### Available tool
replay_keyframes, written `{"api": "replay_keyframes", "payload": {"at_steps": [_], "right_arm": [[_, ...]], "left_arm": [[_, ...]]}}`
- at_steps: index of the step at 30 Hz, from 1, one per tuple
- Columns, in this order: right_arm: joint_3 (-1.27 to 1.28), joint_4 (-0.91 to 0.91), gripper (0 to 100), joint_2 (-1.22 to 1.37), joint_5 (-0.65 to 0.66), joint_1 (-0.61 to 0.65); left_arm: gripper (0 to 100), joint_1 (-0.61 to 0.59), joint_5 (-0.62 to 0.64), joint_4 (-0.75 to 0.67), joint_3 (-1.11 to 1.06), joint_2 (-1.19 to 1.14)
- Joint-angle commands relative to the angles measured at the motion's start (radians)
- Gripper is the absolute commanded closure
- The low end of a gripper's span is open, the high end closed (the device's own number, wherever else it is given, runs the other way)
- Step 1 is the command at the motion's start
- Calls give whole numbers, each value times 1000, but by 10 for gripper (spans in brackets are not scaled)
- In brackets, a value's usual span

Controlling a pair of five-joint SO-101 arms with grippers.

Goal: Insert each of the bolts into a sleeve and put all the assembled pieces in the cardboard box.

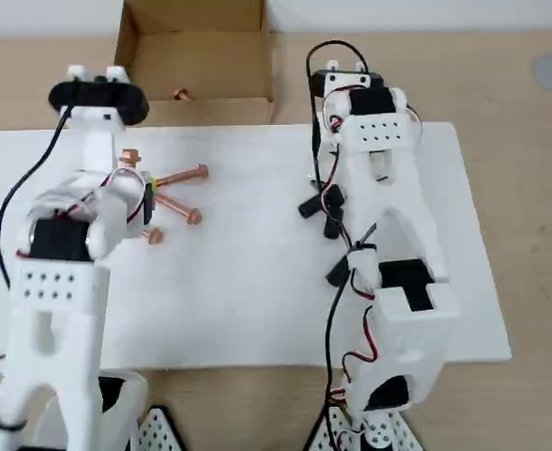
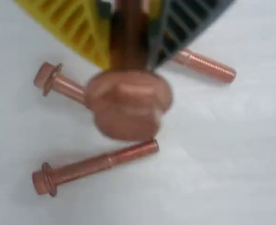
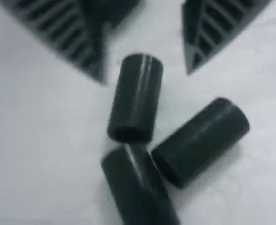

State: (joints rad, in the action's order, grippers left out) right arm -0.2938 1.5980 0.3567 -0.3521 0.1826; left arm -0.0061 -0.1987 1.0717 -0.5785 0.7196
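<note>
A: Surface?
B: Wooden table (image 1: 525,178), white sheet (image 1: 248,301) laid across it. Cardboard box (image 1: 196,58) on bare wood, far edge, left of centre.
A: On the sheet?
B: Three copper bolts (image 1: 180,177) loose, far left. Black sleeves (image 1: 311,208) clustered, touching, right of centre.

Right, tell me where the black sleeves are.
The black sleeves lie clustered on the white board directly beneath the open right gripper, right of the board's middle in the high view.
</note>
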Motion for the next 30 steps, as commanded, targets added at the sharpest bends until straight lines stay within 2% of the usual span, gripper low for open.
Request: {"api": "replay_keyframes", "payload": {"at_steps": [1,16,21,30], "right_arm": [[27,-23,904,-70,66,-12],[179,-25,899,-71,94,-18],[199,-25,826,-70,95,-15],[291,-135,824,-70,143,-13]], "left_arm": [[988,5,3,-18,-5,82],[988,3,3,-15,-68,91],[988,3,3,-15,-68,91],[988,3,3,-15,-69,91]]}}
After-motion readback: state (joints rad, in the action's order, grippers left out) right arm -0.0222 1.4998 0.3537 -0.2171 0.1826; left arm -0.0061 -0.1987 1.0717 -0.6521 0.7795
